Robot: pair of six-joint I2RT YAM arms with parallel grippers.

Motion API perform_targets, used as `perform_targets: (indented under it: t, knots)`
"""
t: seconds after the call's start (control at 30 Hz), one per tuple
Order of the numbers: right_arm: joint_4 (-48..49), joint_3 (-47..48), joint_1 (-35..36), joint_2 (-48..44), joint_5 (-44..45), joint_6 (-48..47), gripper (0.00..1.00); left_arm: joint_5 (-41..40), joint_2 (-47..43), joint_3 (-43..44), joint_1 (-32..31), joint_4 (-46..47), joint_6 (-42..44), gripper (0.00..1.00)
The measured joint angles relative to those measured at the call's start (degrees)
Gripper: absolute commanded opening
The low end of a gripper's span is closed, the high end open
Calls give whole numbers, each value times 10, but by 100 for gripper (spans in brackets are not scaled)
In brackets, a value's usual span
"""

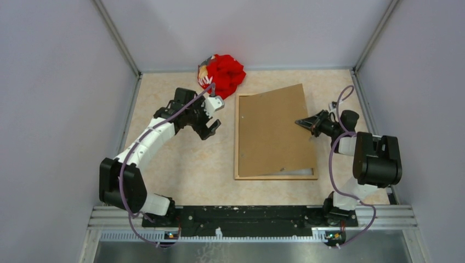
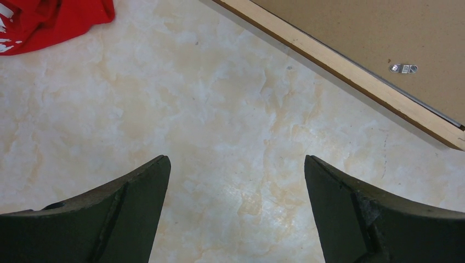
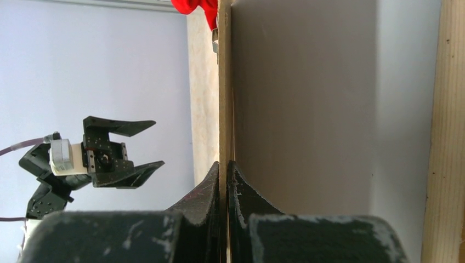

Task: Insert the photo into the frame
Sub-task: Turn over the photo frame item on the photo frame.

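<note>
The frame (image 1: 236, 142), light brown wood, lies flat in the middle of the table. A plain brown backing board (image 1: 271, 131) rests skewed on it, its right edge raised. My right gripper (image 1: 301, 123) is shut on that raised edge. In the right wrist view its jaws (image 3: 224, 163) pinch the thin board (image 3: 224, 82) edge-on. Under the board a pale surface (image 3: 406, 109) lies inside the frame (image 3: 451, 137); I cannot tell whether it is the photo's white reverse. The photo's printed side is hidden. My left gripper (image 1: 211, 126) is open and empty, just left of the frame (image 2: 340, 60).
A crumpled red cloth (image 1: 222, 74) lies at the back, near the frame's far left corner; it also shows in the left wrist view (image 2: 49, 19). A small metal clip (image 2: 403, 68) sits on the board. Grey walls enclose the table on three sides.
</note>
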Motion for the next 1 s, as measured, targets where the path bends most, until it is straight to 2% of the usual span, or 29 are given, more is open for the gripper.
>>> perform_targets:
  t: [0.6,1.0]
  knots:
    - [7,0,5,5,17,-2,0,0,-15,-16,0,-13,11,98]
    - [99,-5,7,46,18,48,0,0,-17,-26,0,-15,15,98]
